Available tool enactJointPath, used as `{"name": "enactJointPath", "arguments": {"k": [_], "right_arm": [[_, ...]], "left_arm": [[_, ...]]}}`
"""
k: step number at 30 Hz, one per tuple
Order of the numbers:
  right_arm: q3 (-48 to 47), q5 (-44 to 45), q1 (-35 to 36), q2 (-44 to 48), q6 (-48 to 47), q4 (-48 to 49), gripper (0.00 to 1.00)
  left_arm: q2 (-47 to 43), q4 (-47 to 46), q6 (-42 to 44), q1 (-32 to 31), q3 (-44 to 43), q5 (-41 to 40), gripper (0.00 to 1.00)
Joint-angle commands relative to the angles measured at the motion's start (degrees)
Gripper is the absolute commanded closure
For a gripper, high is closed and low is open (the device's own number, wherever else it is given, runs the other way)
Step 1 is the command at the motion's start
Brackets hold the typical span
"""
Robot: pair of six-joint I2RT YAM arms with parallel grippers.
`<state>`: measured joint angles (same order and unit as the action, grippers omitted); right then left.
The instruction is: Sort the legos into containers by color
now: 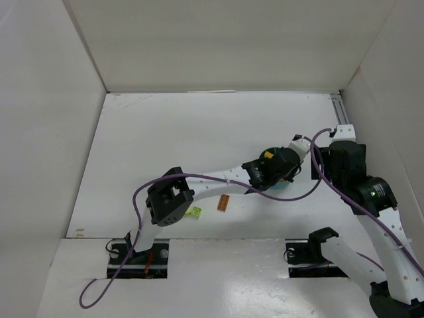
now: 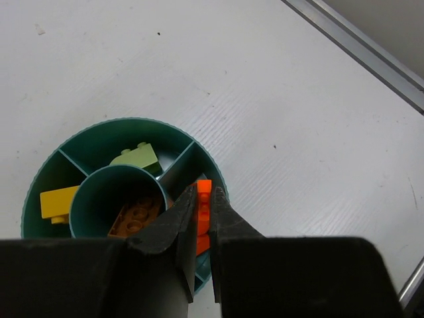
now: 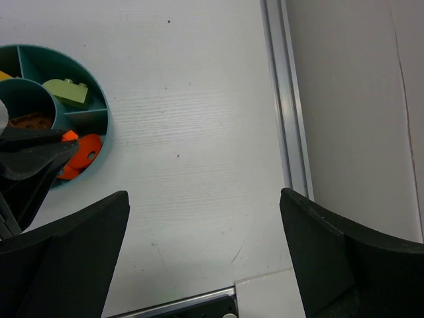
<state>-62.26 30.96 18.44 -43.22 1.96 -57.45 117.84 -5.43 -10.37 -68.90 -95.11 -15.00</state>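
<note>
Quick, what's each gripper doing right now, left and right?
Left gripper: closed on an orange lego over the teal bowl.
Right gripper: open, holding nothing.

bowl (image 3: 105, 126): cut by left edge | orange brick (image 2: 204, 207): part-hidden by left gripper (image 2: 203, 192)

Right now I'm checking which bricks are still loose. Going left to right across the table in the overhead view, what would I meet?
First the lime green brick, then the orange-brown brick, then the teal bowl.
</note>
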Motion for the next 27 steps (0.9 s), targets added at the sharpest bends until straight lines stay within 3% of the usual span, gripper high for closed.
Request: {"name": "enactJointPath", "arguments": {"k": [1, 10, 14, 25, 27], "right_arm": [[-1.82, 0.77, -0.24, 0.51, 0.33, 1.03, 0.0], [-1.81, 0.77, -0.24, 0.51, 0.33, 1.03, 0.0], [-1.81, 0.77, -0.24, 0.51, 0.33, 1.03, 0.0], [-1.29, -0.46, -0.24, 0.51, 0.33, 1.03, 0.0], [-1.29, -1.07, -0.24, 0.51, -0.37, 1.03, 0.0]], "left_arm": [[0.02, 0.95, -0.62, 0.7, -2.62, -2.49, 0.97], [0.03, 2.88, -2.46, 1.93, -2.1, -2.67, 0.88], [-1.12, 1.83, -2.46, 1.93, -0.26, -1.52, 0.79], [-7.97, 1.3, -5.61, 1.93, 4.83, -0.38, 0.76], [-12.88, 0.25, -7.72, 2.45, 8.43, -0.38, 0.65]]}}
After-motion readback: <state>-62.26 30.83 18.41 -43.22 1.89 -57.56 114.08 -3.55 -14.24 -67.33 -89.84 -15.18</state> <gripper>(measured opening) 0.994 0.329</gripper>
